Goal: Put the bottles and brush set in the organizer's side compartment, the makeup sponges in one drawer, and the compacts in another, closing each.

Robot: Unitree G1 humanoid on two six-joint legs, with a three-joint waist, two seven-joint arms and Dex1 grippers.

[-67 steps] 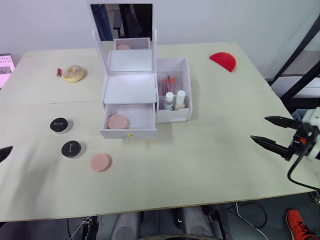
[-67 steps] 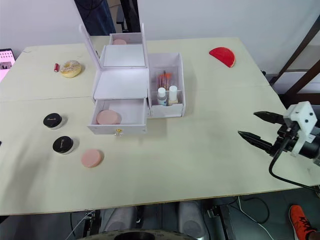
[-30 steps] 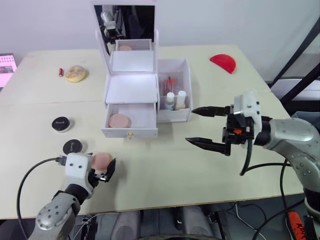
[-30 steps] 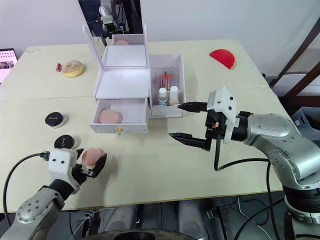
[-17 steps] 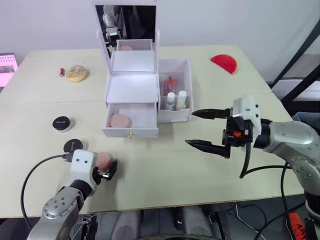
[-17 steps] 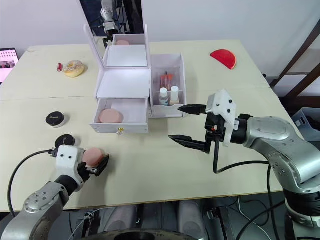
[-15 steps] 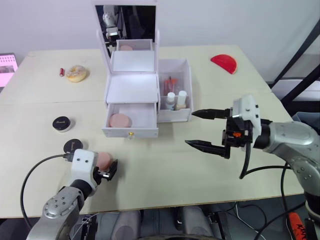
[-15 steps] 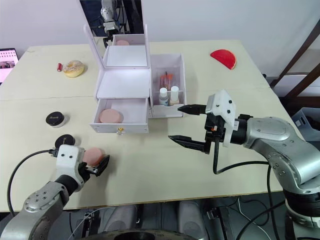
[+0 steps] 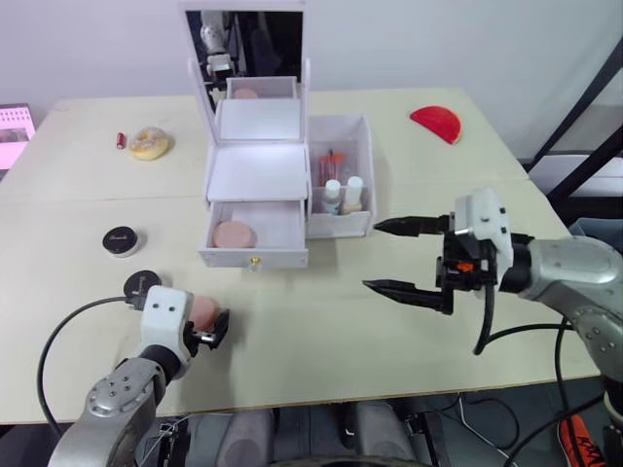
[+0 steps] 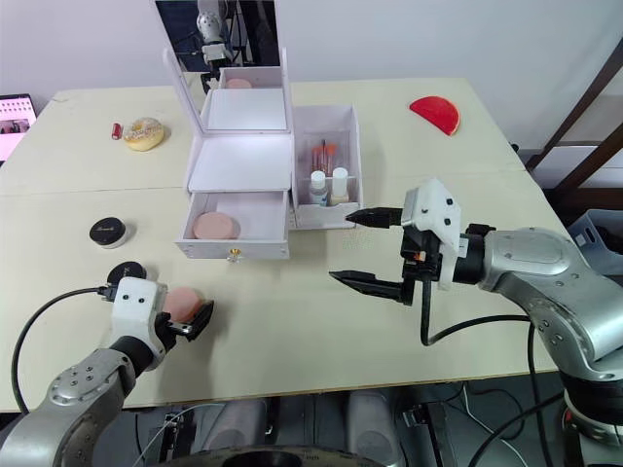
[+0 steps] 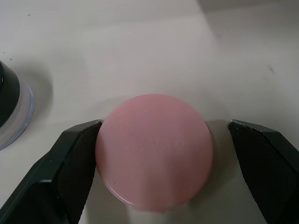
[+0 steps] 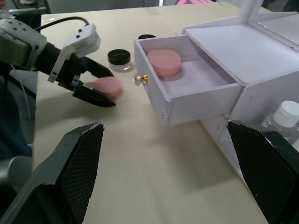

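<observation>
Item: pink makeup sponge (image 11: 154, 151), round puff, flat on table (image 9: 321, 331) in front of organizer (image 9: 255, 175), beside black compact (image 9: 142, 283).

Handling, our judgement: light, soft, compressible; will deform under squeeze, unlikely to slip. We would grip across rim, opposite sides, gentle pressure.

Position: sits between fingers of left gripper (image 11: 154, 154); one finger touches rim, other stands just clear. Left gripper apart, not yet clamped.

Right gripper (image 9: 394, 257): spread wide, empty, hovers near open drawer (image 12: 187, 88), second sponge (image 12: 164, 63) inside.
</observation>
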